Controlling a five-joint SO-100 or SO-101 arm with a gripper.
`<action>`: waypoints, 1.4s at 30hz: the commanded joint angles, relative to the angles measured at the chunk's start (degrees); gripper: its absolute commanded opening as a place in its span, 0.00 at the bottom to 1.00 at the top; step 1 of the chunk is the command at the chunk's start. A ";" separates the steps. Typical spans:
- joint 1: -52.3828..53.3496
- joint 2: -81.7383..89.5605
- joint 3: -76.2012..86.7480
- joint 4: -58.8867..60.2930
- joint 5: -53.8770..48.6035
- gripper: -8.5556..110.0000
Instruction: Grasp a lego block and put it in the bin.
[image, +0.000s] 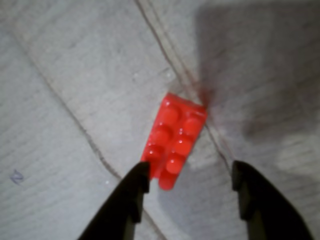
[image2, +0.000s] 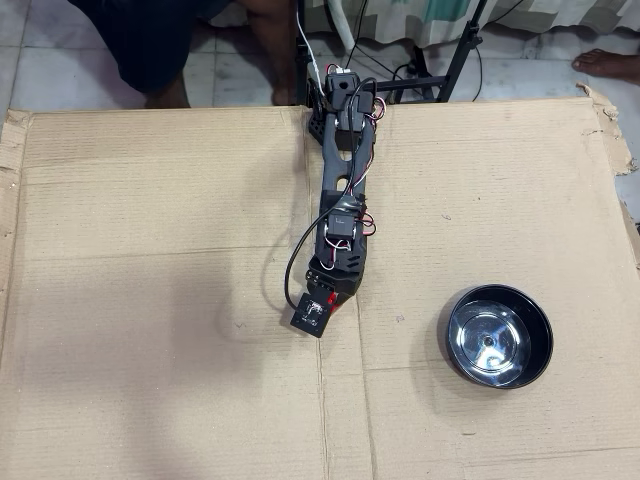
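Note:
The red lego block (image: 175, 140) lies flat on the cardboard, studs up, in the wrist view. My gripper (image: 191, 175) is open, low over the block. The block's near end sits between the fingertips, close to the left finger (image: 135, 190) and apart from the right one. In the overhead view my gripper (image2: 330, 305) is at the middle of the sheet, and only a speck of the red block (image2: 333, 298) shows under it. The bin (image2: 498, 335), a round bowl black outside and shiny inside, stands empty to the right of the gripper.
A large cardboard sheet (image2: 150, 300) with creases covers the work area. The arm's base (image2: 340, 95) is at the far edge. A person's legs (image2: 160, 50) and a stand (image2: 450, 70) are beyond that edge. A foot (image2: 605, 65) shows at top right.

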 joint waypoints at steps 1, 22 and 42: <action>-1.49 0.35 -2.37 -0.79 0.26 0.23; -1.49 -6.06 -2.37 -12.57 0.26 0.22; -1.23 2.11 -1.67 -8.09 0.18 0.08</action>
